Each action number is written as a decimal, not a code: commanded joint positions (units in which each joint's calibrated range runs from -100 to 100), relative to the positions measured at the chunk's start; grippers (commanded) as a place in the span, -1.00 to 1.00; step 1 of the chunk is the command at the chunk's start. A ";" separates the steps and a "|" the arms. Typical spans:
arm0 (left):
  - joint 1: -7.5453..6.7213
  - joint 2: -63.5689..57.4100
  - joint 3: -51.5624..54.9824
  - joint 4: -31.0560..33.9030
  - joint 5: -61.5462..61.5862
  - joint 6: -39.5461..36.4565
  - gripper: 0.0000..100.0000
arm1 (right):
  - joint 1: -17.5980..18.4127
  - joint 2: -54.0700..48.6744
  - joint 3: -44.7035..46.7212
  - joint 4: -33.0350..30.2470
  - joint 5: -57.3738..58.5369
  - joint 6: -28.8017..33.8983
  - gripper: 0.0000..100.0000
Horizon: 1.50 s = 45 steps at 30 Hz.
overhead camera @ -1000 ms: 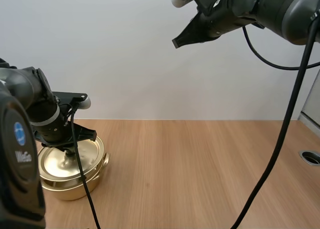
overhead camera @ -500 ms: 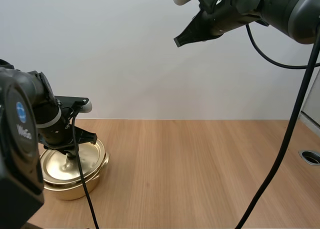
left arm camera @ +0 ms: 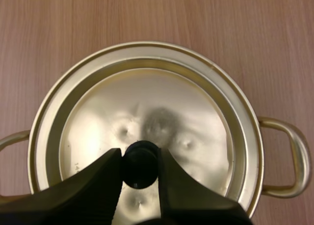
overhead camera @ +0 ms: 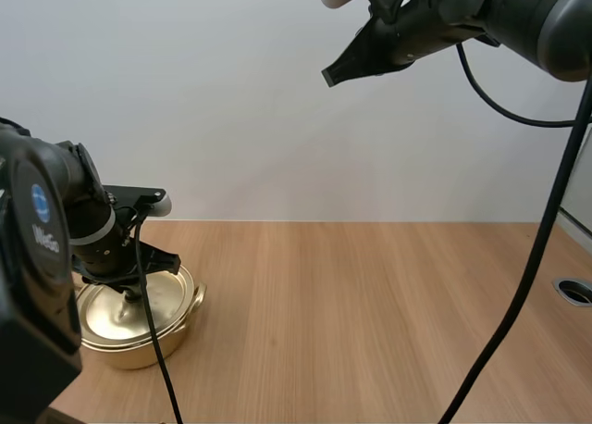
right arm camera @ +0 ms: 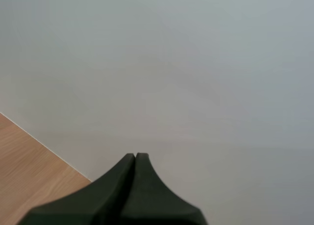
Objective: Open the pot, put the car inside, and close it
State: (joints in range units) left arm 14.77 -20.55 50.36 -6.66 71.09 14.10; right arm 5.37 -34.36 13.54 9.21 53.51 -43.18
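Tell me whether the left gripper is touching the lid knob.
Touching. In the left wrist view, the left gripper has both fingers pressed against the knob, no gap either side.

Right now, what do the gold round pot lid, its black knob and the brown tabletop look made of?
The gold-coloured round lid looks like polished metal, perhaps brass-toned aluminium: it mirrors blurrily and shows dents. The black round knob is probably matte plastic, little glint. The light brown tabletop is wood or wood-look laminate: straight grain lines, dull finish.
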 commanded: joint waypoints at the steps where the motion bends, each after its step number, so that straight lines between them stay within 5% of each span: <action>1: 0.03 0.02 0.06 0.10 -0.13 -0.04 -1.00 | 0.00 0.03 -0.04 0.12 -0.04 -0.01 -1.00; 12: 0.03 -0.46 -0.55 0.20 0.40 0.67 -0.97 | 0.00 0.03 -0.04 0.12 -0.04 -0.01 -1.00; 23: 0.03 -0.46 -0.54 1.32 0.74 0.00 -0.10 | 0.00 0.03 -0.04 0.12 -0.04 -0.01 -1.00; 37: 0.03 -0.34 -0.28 1.03 3.06 0.64 -0.05 | 0.00 0.03 -0.04 0.35 -0.04 -0.01 -1.00; 41: 0.03 -0.34 -0.28 0.53 2.86 0.64 0.28 | 0.00 0.03 -0.04 0.35 0.81 0.36 -1.00; 45: 0.03 -0.34 -0.28 -0.33 0.87 0.55 0.82 | 0.00 0.03 -0.04 0.35 1.44 0.36 -1.00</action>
State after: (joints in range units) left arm 14.77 -20.96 50.00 -6.89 72.26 14.63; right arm 5.37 -34.36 13.54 9.57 54.87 -42.86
